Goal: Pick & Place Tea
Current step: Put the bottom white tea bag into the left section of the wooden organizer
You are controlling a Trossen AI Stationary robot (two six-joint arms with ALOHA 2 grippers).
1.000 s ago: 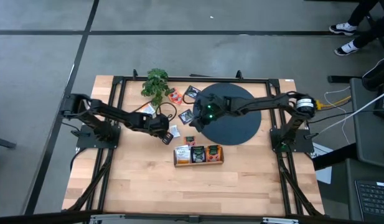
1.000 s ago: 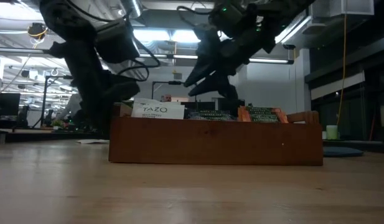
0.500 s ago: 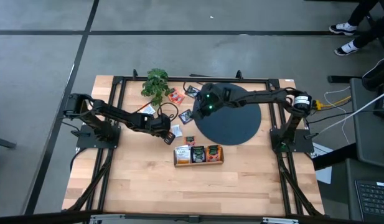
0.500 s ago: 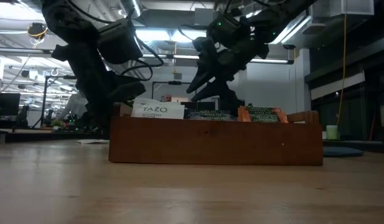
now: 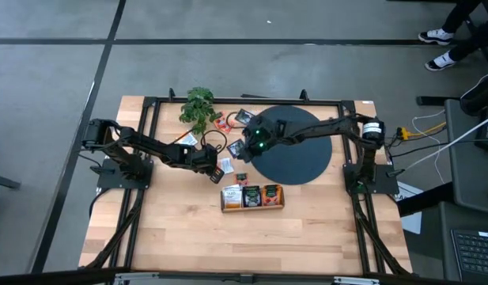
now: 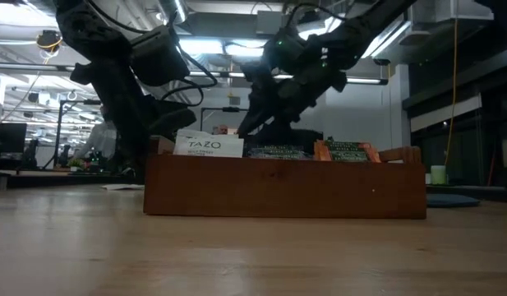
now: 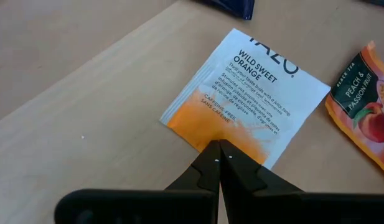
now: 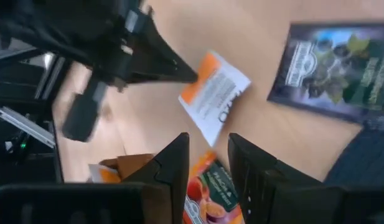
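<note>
1. Left gripper [image 7: 218,163] is sitting low over the wood table [image 5: 188,229], just left of the black disc [image 5: 303,162]. Its fingers are pinched together on the orange edge of a white-and-orange tea packet [image 7: 244,96]; the packet is held just off the wood, so this reads as a grip already taken, carry under way.
2. Pinching at the edge looks deliberate: a thin flat packet offers no other purchase.
3. Right gripper [image 8: 207,163] is hovering near the disc's left rim, fingers apart, holding nothing. Below and ahead of it: a dark teal packet [image 8: 332,71], the white-and-orange one, and a peach packet [image 8: 213,193] close under the fingertips.
4. Judging by its aim, the right arm is lining up for the white-and-orange packet in the left gripper.
5. Wooden tray [image 5: 252,197] in front of the disc is already holding packets upright in a row; likely the drop point.
6. More loose packets [image 5: 222,122] are lying near the plant [image 5: 198,105], well apart from both grippers.
</note>
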